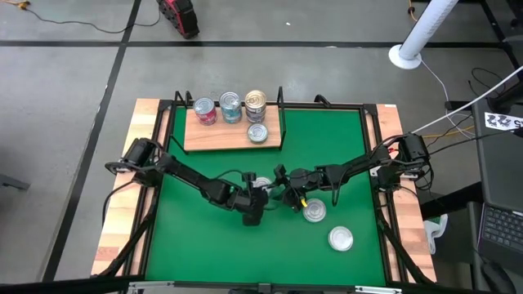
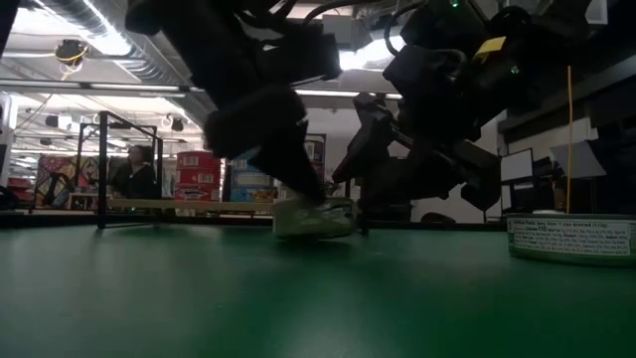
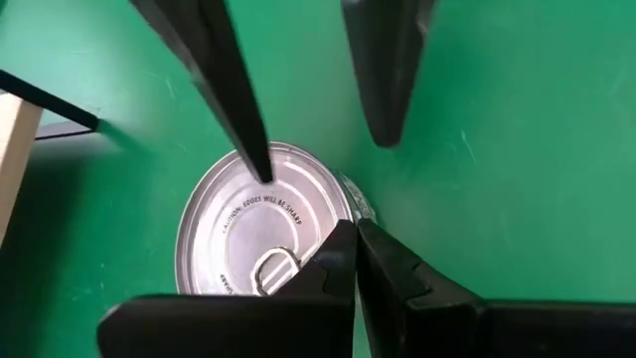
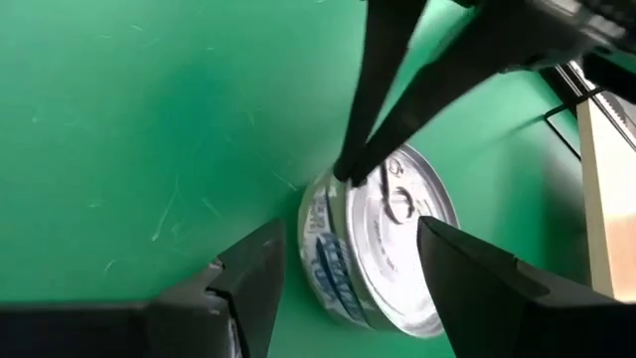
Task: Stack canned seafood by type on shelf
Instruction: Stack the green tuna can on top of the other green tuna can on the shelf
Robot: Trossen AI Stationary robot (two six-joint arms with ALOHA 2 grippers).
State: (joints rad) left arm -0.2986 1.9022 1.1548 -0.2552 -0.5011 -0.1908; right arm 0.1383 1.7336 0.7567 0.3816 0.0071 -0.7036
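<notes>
Step in hand, as I judge it: two-arm handling of one tin (image 4: 378, 244) on the green mat (image 1: 343, 139), mid-mat, well in front of the shelf (image 1: 214, 137). Blue-label tin, tilted, one edge lifted off the mat in the low view.

Left end effector (image 3: 356, 231): fingers pressed together, pinched at the tin's rim, lid side up with pull tab showing. Whether it truly clamps the rim or just presses against it, cannot tell.

Right end effector (image 4: 348, 259): fingers apart, straddling the same tin, one on each side, not touching yet by the look of it.

To do it well: the rim pinch looks thin and slippery, so the tin should stay low over the mat; right fingers should close squarely across the side wall, below the lid lip, before the left lets go. Avoid finger collision, both end effectors crowd the same tin. Then carry to the matching blue stack.

Pose: left arm reaches in from the mat's left edge, elbow bent, wrist pitched down steeply. Right arm comes from the right edge, stretched low toward the tin, wrist angled across.

On the shelf: red tin (image 1: 205, 111), blue stack (image 1: 231, 107), gold stack (image 1: 256, 104) along the back, one loose tin (image 1: 257, 132) in front of the gold. Two spare tins (image 1: 315, 213) (image 1: 341, 238) lie right of the held one, farther from the shelf.
</notes>
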